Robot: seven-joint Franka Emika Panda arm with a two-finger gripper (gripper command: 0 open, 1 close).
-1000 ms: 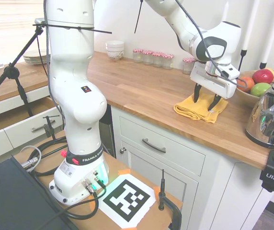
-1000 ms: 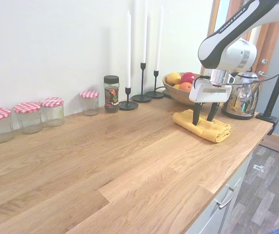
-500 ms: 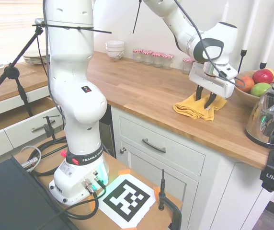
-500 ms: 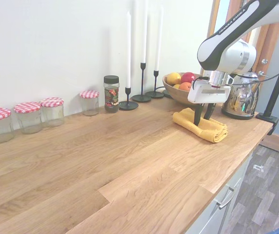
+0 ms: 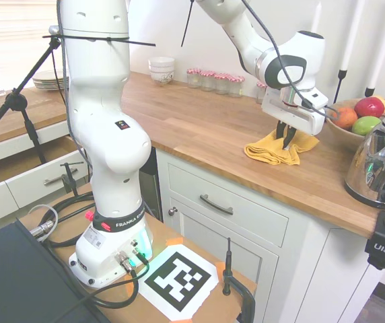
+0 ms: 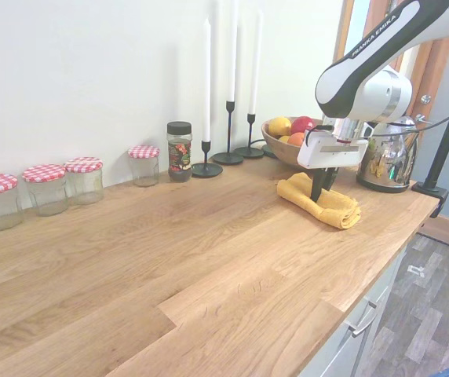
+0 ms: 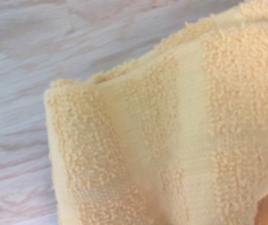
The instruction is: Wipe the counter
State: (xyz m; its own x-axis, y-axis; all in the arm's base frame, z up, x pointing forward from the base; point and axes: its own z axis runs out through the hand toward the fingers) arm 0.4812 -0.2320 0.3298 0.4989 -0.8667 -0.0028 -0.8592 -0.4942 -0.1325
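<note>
First exterior view
- Counter: the counter is a long warm-brown wooden top over white panelled cabinets, running from the back left toward the front right.
- Cloth: a folded yellow cloth lies on the counter near its right end, just beside a bowl of fruit and near a shiny kettle.
- Hand: the gripper points straight down onto the cloth, its dark fingers drawn close together and pinching a fold of the yellow fabric.
- Progress: the cloth appears gripped, but the wiping itself looks barely begun (most of the counter's length lies well apart from the cloth).
- Writing: "FRANKA EMIKA" in small letters on the arm's base; "Ulanzi" on a black clamp at the right edge.

Second exterior view
- Counter: the wood fills the foreground, bare apart from things along the wall.
- Along the wall: jars with red checked lids, a dark-lidded spice jar and three white candles in black holders.
- Hand: the fingers are nearly together, sunk into the cloth's top.
- Left to do: judging from the layout, the cloth has to be swept across the open wood toward the jars.
- Writing: "FRANKA EMIKA" on the arm's upper link; the spice jar's label is too small to read.

Wrist view
- Cloth: looped yellow terry with smoother woven bands fills most of the picture, one folded corner lying on pale wood grain.
- Writing: none visible.
</note>
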